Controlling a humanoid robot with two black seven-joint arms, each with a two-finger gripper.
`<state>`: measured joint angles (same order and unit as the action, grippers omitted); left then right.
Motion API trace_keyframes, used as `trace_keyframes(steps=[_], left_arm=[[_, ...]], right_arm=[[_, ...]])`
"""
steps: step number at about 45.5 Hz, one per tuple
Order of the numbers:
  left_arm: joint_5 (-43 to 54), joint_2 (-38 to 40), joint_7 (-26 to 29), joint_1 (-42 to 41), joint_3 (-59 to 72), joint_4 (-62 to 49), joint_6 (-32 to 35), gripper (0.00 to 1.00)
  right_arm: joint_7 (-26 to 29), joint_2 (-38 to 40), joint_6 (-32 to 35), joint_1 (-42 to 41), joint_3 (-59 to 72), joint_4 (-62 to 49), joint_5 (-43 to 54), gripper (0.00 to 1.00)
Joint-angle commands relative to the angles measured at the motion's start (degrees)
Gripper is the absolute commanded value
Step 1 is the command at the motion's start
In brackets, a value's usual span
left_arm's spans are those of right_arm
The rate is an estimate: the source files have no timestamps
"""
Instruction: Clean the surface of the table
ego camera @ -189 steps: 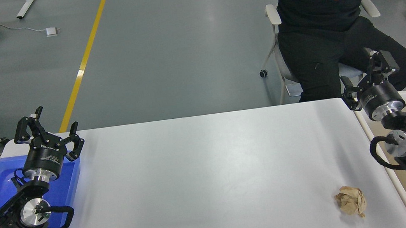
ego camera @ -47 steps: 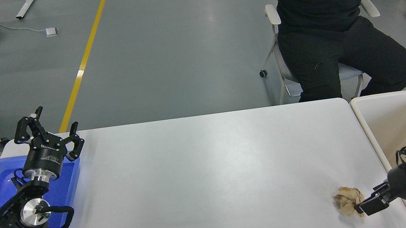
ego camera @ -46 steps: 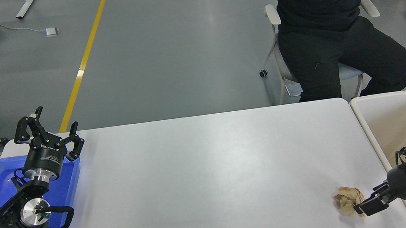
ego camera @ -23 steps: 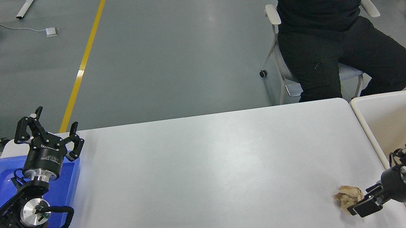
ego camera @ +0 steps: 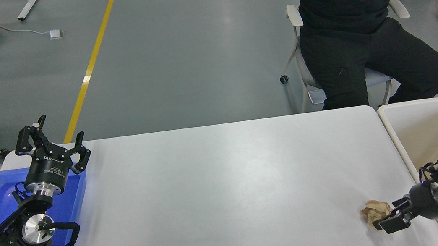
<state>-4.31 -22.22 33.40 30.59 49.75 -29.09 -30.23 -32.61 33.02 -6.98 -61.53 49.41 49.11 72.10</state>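
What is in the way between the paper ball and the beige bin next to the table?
Nothing visible blocks it. The crumpled paper ball lies on the table surface near its right edge, with the right gripper at it, reaching in over the beige bin. Only a strip of bare table and the bin's rim lie between them.

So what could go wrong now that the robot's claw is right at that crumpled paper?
The crumpled paper ball lies near the table surface's front right corner, so the right gripper might nudge it off the edge instead of catching it. Paper is squashy, so it could also slip out of a loose pinch before reaching the beige bin beside the table.
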Motion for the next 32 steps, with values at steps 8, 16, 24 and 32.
trace_keyframes(steps=[8, 16, 24, 32], left_arm=[[0.0, 0.0, 0.0, 0.0, 0.0, 0.0, 0.0, 1.00], [0.0, 0.0, 0.0, 0.0, 0.0, 0.0, 0.0, 1.00], [0.0, 0.1, 0.0, 0.0, 0.0, 0.0, 0.0, 1.00], [0.0, 0.0, 0.0, 0.0, 0.0, 0.1, 0.0, 1.00]], right_arm=[[-2.4, -1.5, -1.6, 2.3, -0.2, -3.8, 0.0, 0.00], [-3.4, -1.1, -2.0, 2.2, -1.8, -5.1, -0.9, 0.00], [-6.4, 0.6, -2.5, 1.8, -8.6, -4.5, -3.6, 0.00], [-9.0, 2.0, -2.5, 0.7, -15.8, -2.7, -3.7, 0.00]])
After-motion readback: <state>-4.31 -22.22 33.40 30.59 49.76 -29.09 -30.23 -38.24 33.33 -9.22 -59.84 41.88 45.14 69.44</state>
